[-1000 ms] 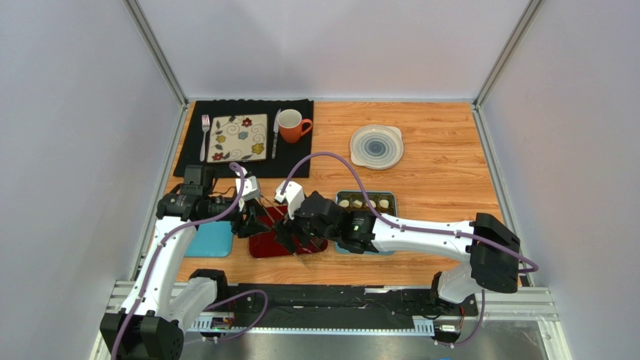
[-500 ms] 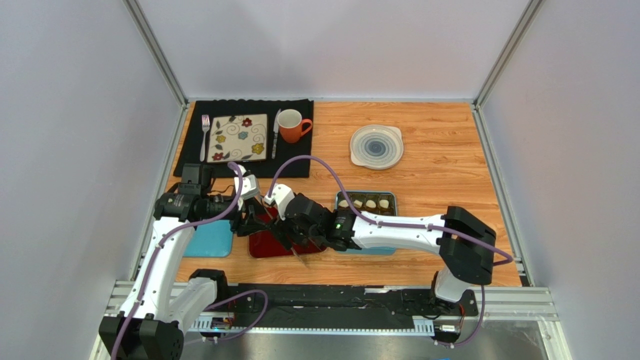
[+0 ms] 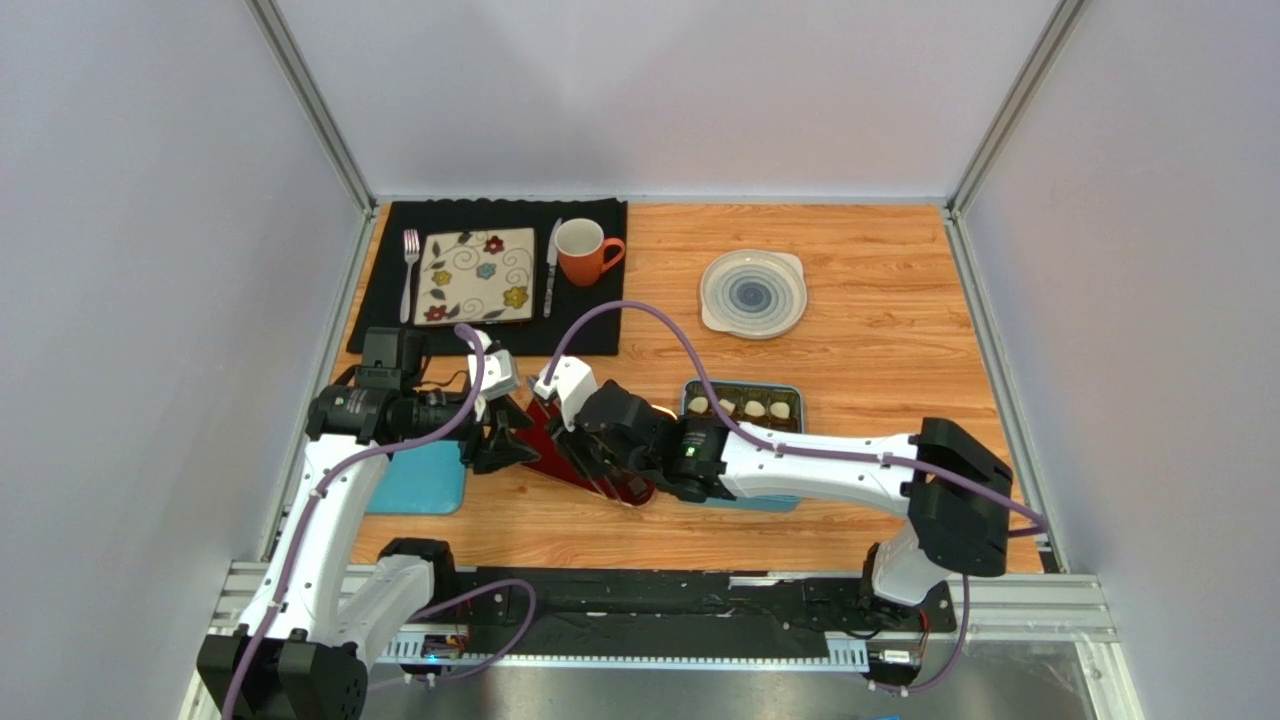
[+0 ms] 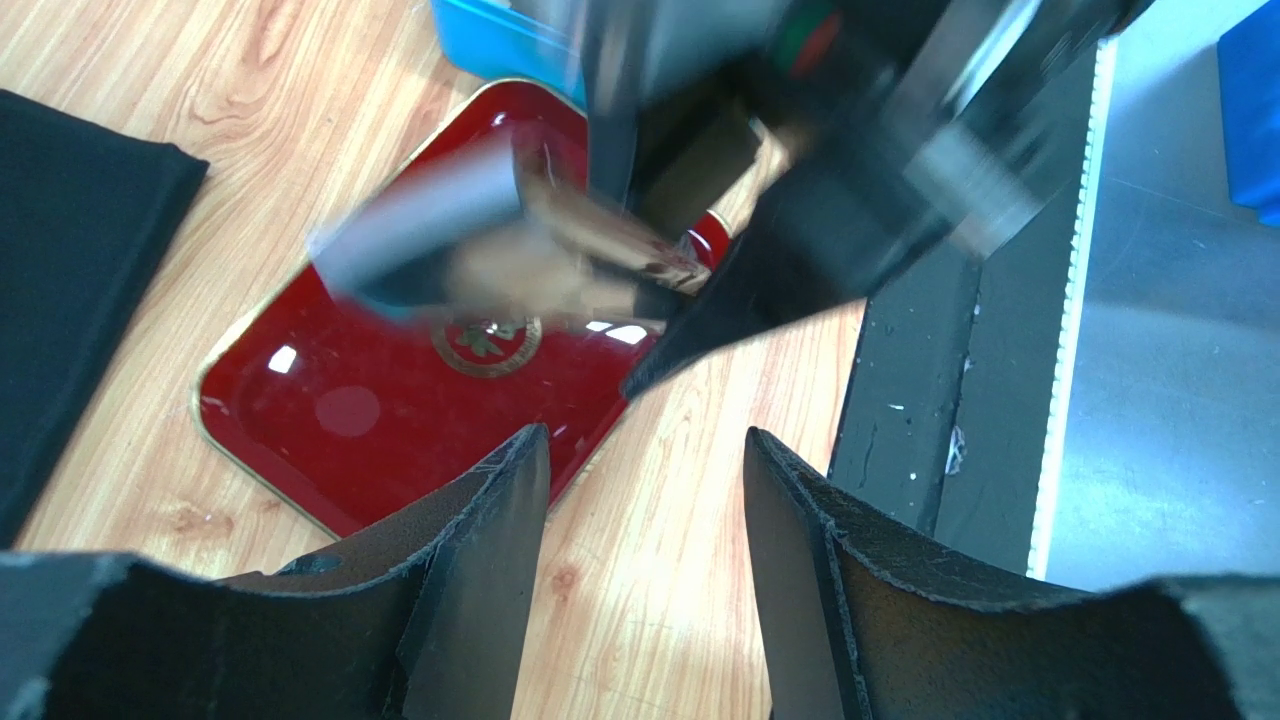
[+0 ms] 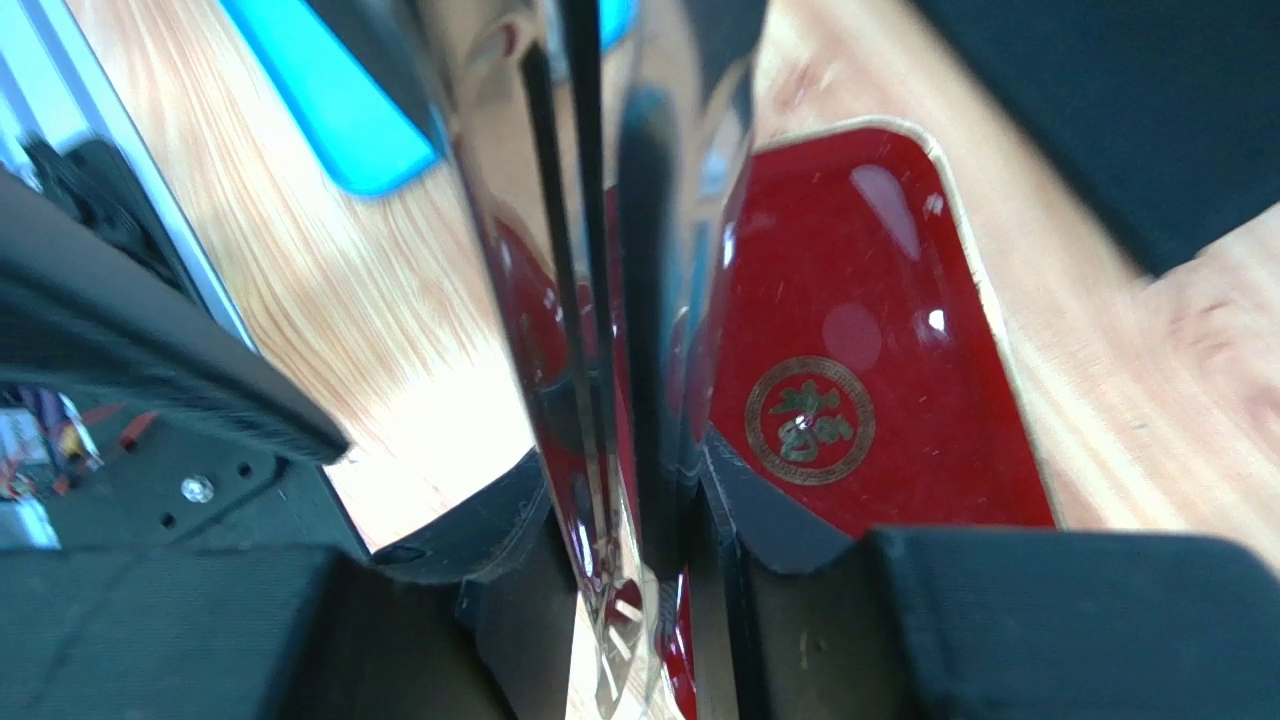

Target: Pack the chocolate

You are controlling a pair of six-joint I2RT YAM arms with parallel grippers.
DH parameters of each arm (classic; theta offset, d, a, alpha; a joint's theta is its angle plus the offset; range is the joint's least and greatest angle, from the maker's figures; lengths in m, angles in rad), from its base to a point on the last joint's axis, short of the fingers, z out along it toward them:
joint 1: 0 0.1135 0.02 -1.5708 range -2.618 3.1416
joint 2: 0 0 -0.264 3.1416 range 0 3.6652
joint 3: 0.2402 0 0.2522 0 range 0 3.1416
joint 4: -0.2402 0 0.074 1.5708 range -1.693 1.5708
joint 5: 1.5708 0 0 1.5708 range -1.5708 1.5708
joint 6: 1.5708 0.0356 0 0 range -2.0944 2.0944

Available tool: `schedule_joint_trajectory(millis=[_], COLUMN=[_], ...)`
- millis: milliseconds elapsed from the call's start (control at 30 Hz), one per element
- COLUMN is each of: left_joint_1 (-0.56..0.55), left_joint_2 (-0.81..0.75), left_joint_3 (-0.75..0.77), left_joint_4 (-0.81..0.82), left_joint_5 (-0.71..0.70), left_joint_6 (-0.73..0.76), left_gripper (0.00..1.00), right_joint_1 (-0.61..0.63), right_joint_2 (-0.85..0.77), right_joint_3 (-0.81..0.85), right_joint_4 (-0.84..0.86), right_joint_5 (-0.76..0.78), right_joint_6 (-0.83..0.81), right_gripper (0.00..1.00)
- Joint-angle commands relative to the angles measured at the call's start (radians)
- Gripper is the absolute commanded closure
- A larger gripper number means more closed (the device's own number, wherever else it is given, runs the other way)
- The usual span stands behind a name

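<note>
Right fingers (image 5: 759, 525): drawn in close on both sides of a pair of shiny metal tongs, gripped.

Left fingers (image 4: 466, 570): apart, holding nothing, over the near edge of the red tray (image 4: 346, 405) on the desk (image 3: 887, 345).

Chocolate (image 3: 751, 407): in the teal box (image 3: 798, 405), just right of the right fingers, beyond that arm's wrist.

Only the top view shows the chocolate. Only the wrist views show the tray's gold emblem. In the left wrist view the right fingers are blurred.

The chocolate (image 3: 742, 405) shows as a short row of small cream pieces, side by side at the far end of the teal box (image 3: 759, 504) on the bench (image 3: 887, 323); shapes too small to tell.
</note>
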Motion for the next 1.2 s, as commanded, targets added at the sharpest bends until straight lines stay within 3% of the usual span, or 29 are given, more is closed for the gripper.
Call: schedule_joint_trajectory(millis=[0, 367, 600, 767, 967, 1167], left_joint_1=[-0.004, -0.004, -0.004, -0.003, -0.004, -0.007], left_joint_2=[-0.013, -0.024, 0.022, 0.172, 0.292, 0.355], left_joint_3=[0.041, 0.029, -0.103, -0.154, -0.181, -0.227], left_joint_4=[-0.006, 0.017, 0.378, 0.534, 0.719, 0.821], left_joint_5=[0.024, -0.032, -0.264, -0.414, -0.416, -0.389], left_joint_6=[0.032, 0.009, -0.288, -0.437, -0.543, -0.547], left_gripper=[0.41, 0.43, 0.43, 0.43, 0.44, 0.44], right_joint_1=[0.0, 0.002, 0.002, 0.002, 0.005, 0.006], right_joint_2=[-0.096, -0.206, -0.214, -0.202, -0.19, -0.162], right_joint_3=[-0.01, -0.057, -0.151, -0.195, -0.227, -0.246], right_joint_4=[0.075, 0.141, 0.241, 0.321, 0.411, 0.463], right_joint_5=[0.053, 0.123, 0.255, 0.304, 0.327, 0.313], right_joint_6=[0.015, 0.024, 0.036, 0.055, 0.055, 0.059], right_gripper=[0.69, 0.66, 0.66, 0.67, 0.65, 0.59])
